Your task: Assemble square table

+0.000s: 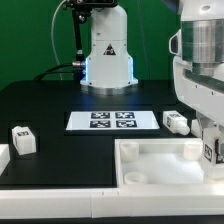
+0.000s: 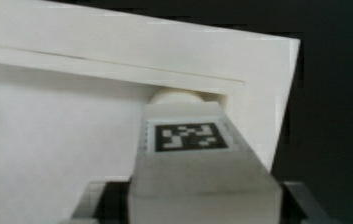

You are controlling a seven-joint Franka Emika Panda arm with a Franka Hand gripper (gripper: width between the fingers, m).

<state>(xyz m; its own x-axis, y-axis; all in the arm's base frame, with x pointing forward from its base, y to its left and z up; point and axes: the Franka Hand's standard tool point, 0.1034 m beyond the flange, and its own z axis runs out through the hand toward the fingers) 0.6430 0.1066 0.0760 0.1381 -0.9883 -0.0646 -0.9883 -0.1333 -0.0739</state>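
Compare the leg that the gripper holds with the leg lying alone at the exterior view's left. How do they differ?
The held leg is clamped in the gripper; the loose leg is touched by nothing. The held leg is over a corner of the square slab; the loose leg rests on the black table, apart from the slab. Both are short, white and carry a black-and-white tag.

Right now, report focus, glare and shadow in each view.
Exterior view: the white slab is nearly washed out against the black table; the arm at the exterior view's right is soft. Wrist view: soft overall, but the tag on the leg in the claw is legible; grey shadow runs along the slab's ledge.
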